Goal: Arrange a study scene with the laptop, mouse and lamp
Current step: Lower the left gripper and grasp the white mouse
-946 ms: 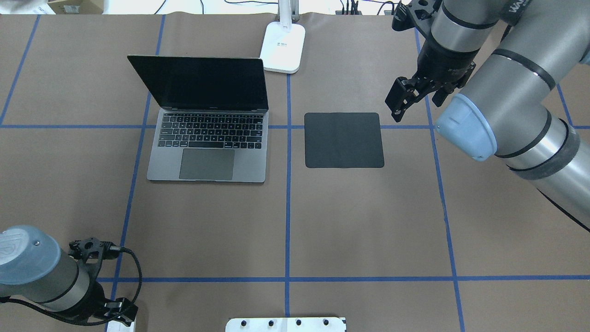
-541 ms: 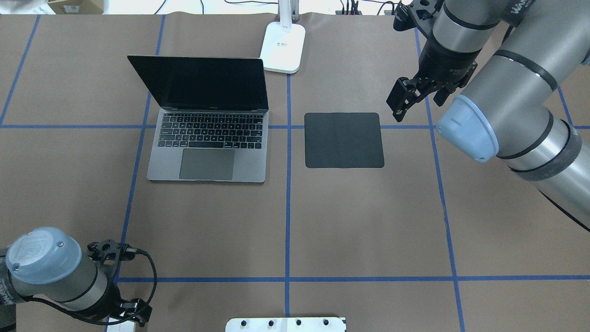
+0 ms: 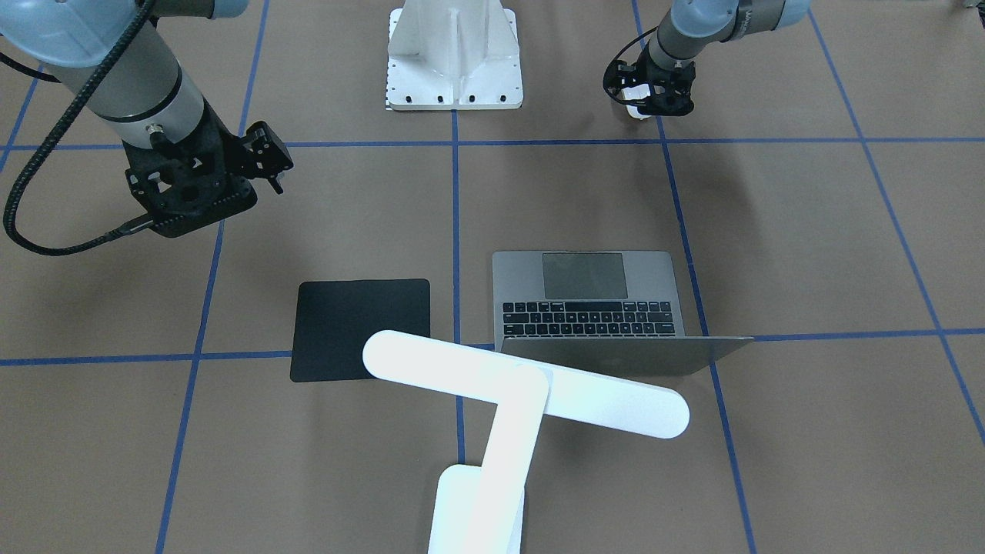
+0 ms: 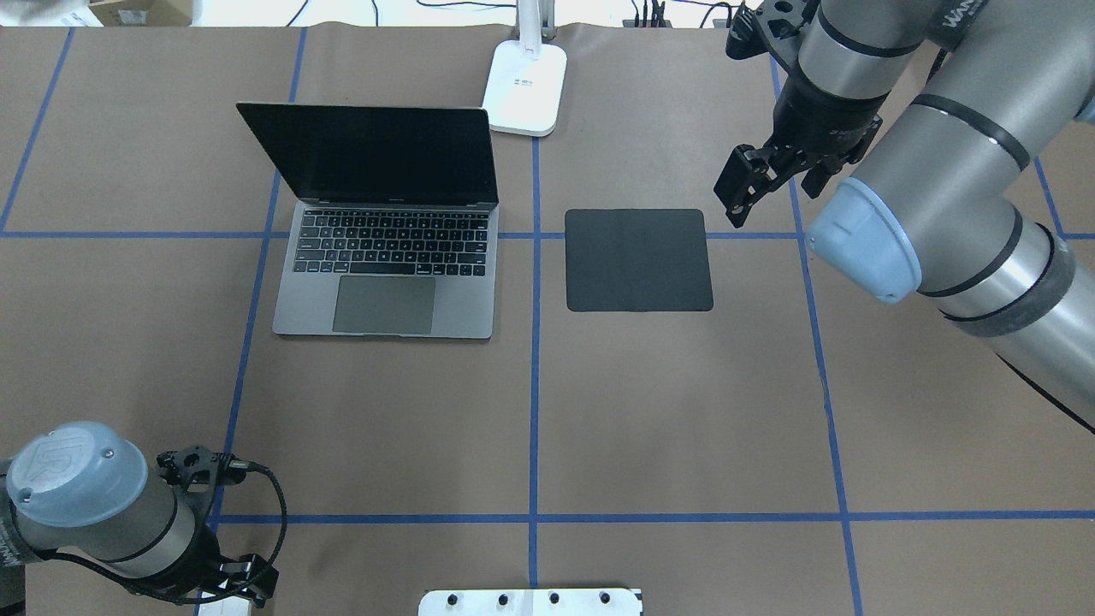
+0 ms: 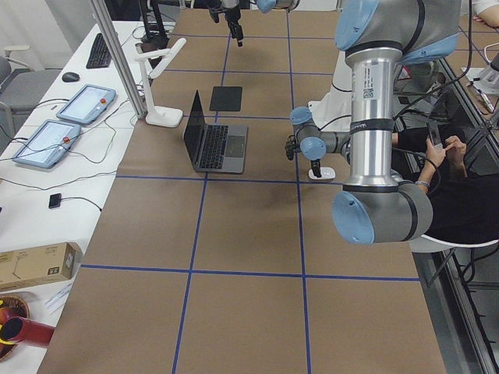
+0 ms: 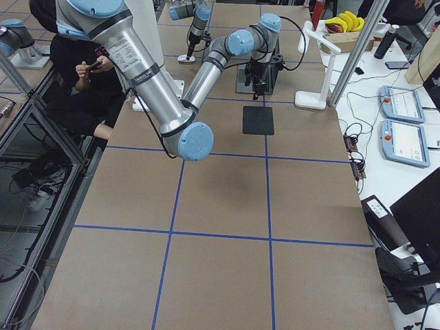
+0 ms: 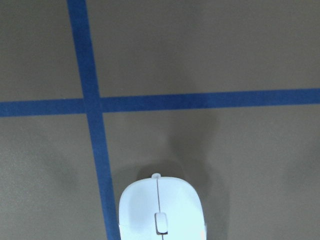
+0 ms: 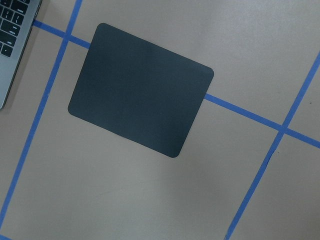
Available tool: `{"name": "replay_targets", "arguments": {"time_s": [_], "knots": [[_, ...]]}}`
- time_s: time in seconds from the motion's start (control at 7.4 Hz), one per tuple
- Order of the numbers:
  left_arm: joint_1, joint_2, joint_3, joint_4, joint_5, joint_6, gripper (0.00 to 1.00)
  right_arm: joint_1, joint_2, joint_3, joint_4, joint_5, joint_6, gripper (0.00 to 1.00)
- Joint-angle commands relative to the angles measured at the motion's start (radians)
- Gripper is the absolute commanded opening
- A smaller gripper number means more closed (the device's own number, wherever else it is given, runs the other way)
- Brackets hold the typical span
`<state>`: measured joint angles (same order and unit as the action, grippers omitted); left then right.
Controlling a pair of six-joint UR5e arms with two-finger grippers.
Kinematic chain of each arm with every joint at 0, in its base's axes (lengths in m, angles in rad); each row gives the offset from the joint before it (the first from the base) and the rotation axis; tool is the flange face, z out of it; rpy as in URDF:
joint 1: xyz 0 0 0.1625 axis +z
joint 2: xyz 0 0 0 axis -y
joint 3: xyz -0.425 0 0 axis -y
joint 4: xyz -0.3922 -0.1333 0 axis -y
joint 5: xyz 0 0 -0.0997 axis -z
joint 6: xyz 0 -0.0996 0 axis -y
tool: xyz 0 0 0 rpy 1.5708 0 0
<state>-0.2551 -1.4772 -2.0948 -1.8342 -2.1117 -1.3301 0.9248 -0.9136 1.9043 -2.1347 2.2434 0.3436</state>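
One small shift: the left gripper [image 3: 650, 96] has settled over the mouse [image 7: 161, 210] near the robot's base, its finger closure impossible to tell, apparently ready for pickup, while the right gripper [image 4: 770, 190] hangs open-fingered and empty beside the mat [image 4: 638, 259].

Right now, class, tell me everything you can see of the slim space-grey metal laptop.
The slim space-grey metal laptop rests flat on the brown table, touching nothing else. Its lid stands open, tilted slightly back, screen dark. The deck shows black keys and a large grey trackpad on the robot's side. A black square mat lies apart on the robot's right of it.
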Motion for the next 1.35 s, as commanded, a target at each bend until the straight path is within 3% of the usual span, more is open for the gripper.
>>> {"name": "replay_targets", "arguments": {"time_s": [0.0,1.22], "knots": [[-0.001,0.002,0.005,0.0,-0.004,-0.001,0.98,-0.006,0.004,-0.007,0.001,0.001,0.0,1.0],[0.0,-0.005,0.068,-0.066,-0.054,0.002,0.95,-0.011,0.025,-0.005,0.001,-0.001,0.0,1.0]]}}
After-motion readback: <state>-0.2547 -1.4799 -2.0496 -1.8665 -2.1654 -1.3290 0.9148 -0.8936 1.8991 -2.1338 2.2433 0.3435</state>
